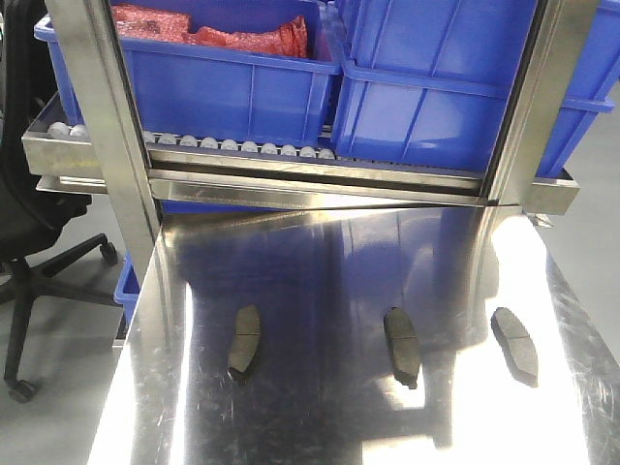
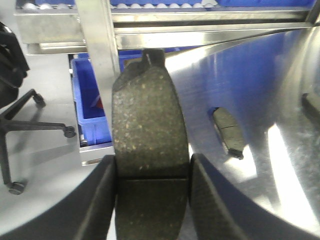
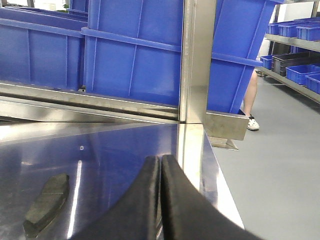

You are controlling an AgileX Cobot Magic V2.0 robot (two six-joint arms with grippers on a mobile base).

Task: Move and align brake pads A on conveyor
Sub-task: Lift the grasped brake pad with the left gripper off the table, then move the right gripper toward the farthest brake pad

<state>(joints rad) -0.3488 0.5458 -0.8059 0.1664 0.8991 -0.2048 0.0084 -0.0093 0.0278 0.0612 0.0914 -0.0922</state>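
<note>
- Starting with the front view, where are the brake pads?
- Three lie apart in a row across the lower half, flat on the shiny steel table (image 1: pixel 320 271): the left pad (image 1: pixel 244 341), the middle pad (image 1: pixel 401 346) and the right pad (image 1: pixel 514 344). Blue bins (image 1: pixel 232 87) sit on the roller rack (image 1: pixel 242 147) along the top.
- And the left wrist view?
- The left gripper (image 2: pixel 152 170) pinches a fourth pad (image 2: pixel 147 115) by its long edges, a black finger (image 2: pixel 100 200) on each side, at the frame's centre. Another pad (image 2: pixel 228 131) lies on the table to the right.
- The right wrist view?
- The right gripper (image 3: pixel 160 162), bottom centre, has its fingers pressed together. A single pad (image 3: pixel 47 202) lies on the table at lower left, and a steel post (image 3: pixel 195 60) stands above.
</note>
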